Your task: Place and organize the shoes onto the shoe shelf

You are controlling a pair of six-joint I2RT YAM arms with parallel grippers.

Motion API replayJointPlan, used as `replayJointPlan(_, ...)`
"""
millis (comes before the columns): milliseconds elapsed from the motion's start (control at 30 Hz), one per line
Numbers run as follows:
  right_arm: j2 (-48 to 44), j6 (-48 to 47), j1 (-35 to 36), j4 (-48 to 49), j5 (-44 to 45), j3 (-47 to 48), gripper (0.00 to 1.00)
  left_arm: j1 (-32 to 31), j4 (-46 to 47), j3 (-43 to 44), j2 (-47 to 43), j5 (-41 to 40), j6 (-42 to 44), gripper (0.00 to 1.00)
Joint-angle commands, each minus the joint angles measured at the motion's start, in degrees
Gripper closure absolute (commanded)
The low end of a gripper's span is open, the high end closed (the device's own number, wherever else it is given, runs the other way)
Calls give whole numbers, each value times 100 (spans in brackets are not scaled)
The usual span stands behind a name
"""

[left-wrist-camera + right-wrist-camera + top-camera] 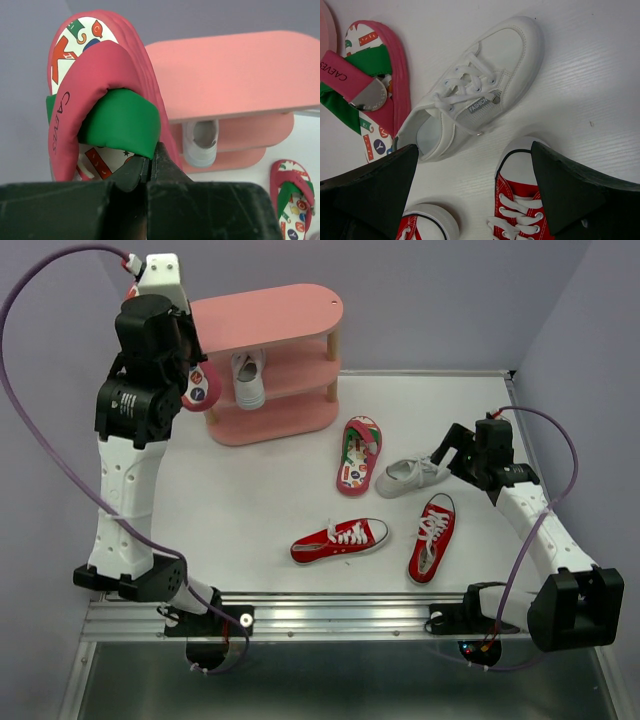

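One raised flip-flop (100, 75) hangs from the left gripper (150, 162), jaws clenched on the edge of its green strap, high beside the left end of the shoe shelf (270, 310). That pinch looks thin: the sole could swing, slip free, or strike a post and shove the shelf. On the middle tier stands the shelved white sneaker (248, 378), which a careless entry might knock off. Rightward on the table (240, 490) lie the loose flip-flop (359, 453), the front red sneaker (340, 539), the other white sneaker (412, 476) and the right red sneaker (432, 537). The right gripper (474, 146) hovers spread wide over that white sneaker; red toes sit close by, so an off-centre descent might snag one
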Motion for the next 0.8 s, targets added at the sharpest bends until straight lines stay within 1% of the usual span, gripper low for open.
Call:
replayJointPlan(0, -67, -60, -5, 181, 23, 226, 0, -108, 640, 1172, 582, 187, 601, 100)
replayJointPlan(67, -40, -60, -5, 172, 23, 244, 0, -125, 718, 1403, 804, 302, 636, 100)
replayJointPlan(300, 4, -42, -5, 137, 146, 182, 0, -143, 1649, 1588, 1366, 583, 944, 100)
replayJointPlan(467, 39, -42, -5, 137, 146, 182, 0, -143, 1782, 1993, 1876, 645, 1128, 100)
replayJointPlan(600, 56, -77, -5, 120, 164, 287, 0, -152, 2150, 1949, 2061, 698, 1304, 100)
replayJointPlan(767, 74, -95, -5, 76, 190, 340, 0, -134, 2274, 1984, 2299, 653, 1507, 100)
